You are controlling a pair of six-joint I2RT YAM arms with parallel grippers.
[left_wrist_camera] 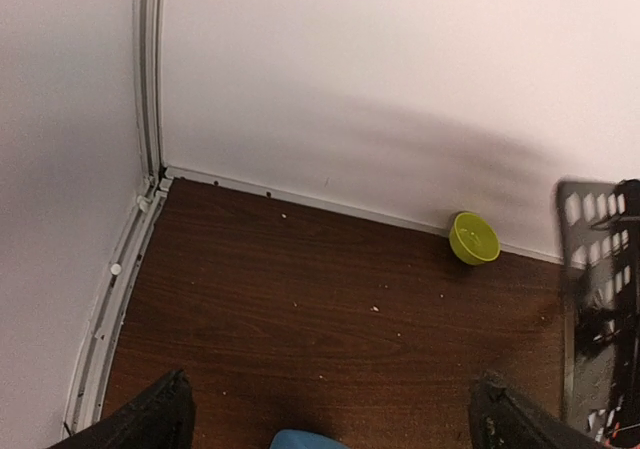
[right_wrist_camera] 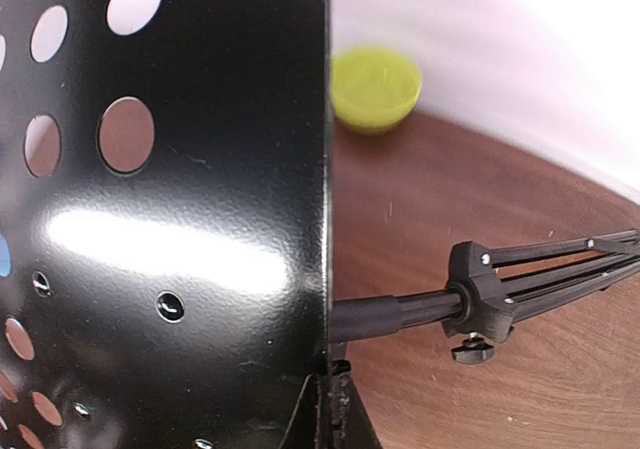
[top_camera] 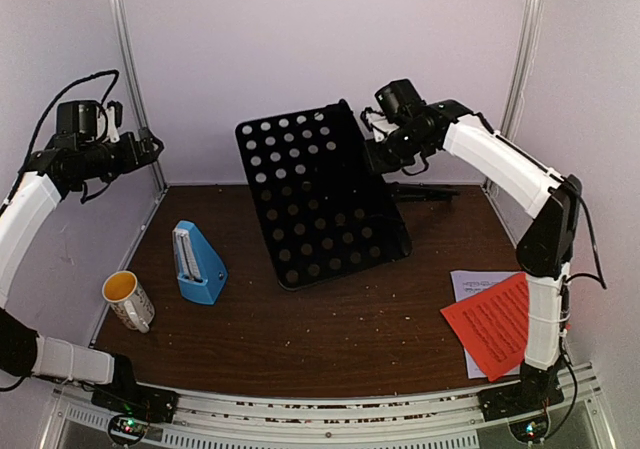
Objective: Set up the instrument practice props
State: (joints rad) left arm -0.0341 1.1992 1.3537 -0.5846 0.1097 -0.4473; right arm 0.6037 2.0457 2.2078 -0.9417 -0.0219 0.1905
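The right fingers (top_camera: 378, 141) are closed tight on the upper right edge of the black perforated music stand (top_camera: 320, 194), gripping its metal plate. The left fingers (top_camera: 143, 149) are spread wide with nothing between them, raised above the bench's (top_camera: 330, 344) rear left corner.

The stand's plate leans tilted over the middle of the bench, its lower lip down toward the bench surface; whether it touches there I cannot tell. Its folded tripod legs (right_wrist_camera: 540, 269) stretch out behind the plate toward the rear right.

The small blue metronome (top_camera: 198, 262) stands upright left of the stand, and a white mug (top_camera: 128, 299) with a yellow inside sits just beside it, nearer the left edge.

At the right edge, the red music sheet (top_camera: 490, 321) lies partly over the white music sheet (top_camera: 465, 284).

A lime-green bowl (left_wrist_camera: 474, 238) sits against the back wall behind the stand.
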